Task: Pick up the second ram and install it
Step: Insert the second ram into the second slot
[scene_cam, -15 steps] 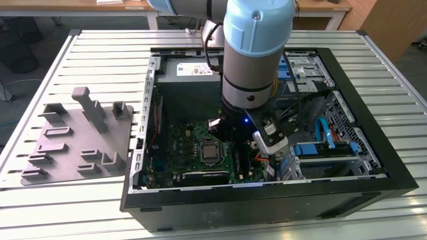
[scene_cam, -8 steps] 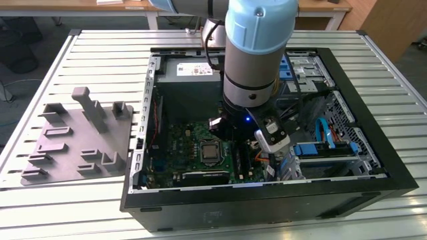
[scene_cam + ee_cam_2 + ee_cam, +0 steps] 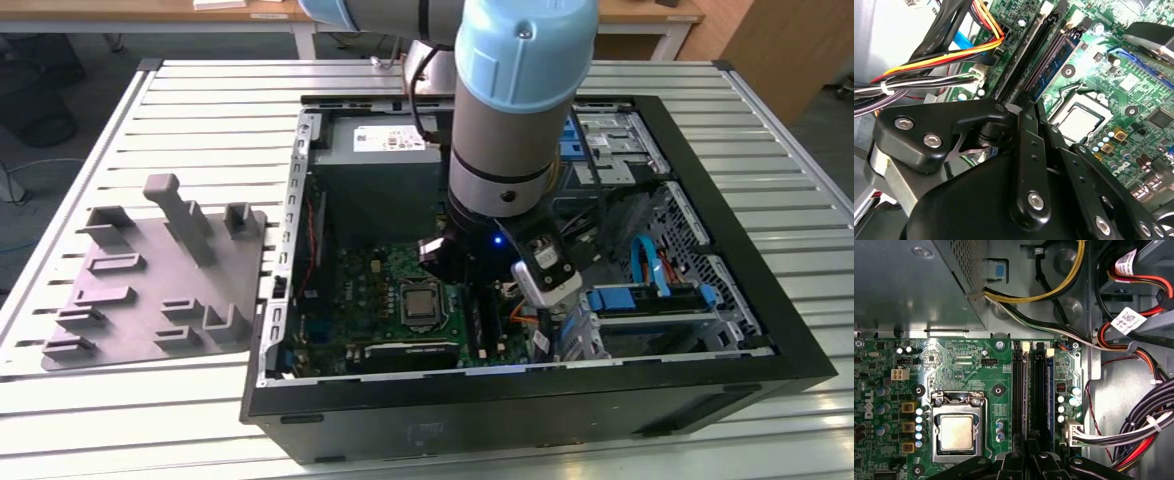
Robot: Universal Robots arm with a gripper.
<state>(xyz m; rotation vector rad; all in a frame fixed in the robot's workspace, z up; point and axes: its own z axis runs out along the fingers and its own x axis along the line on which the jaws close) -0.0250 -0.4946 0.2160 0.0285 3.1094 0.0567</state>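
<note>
Holder plate point(image 3: 160, 290) well off to the side of gripper point(image 3: 1027, 455). Gripper low over motherboard point(image 3: 964, 365), at the slots point(image 3: 1021, 390). Blue ram point(image 3: 1054, 65) seated just ahead of it. I can't tell its grip state.

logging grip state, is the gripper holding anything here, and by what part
It cannot be told. The gripper hangs over the black slots on the motherboard; what lies between its tips is hidden.

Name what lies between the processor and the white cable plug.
In the first wrist view, long black memory slots run between the processor and the white plug.
</note>
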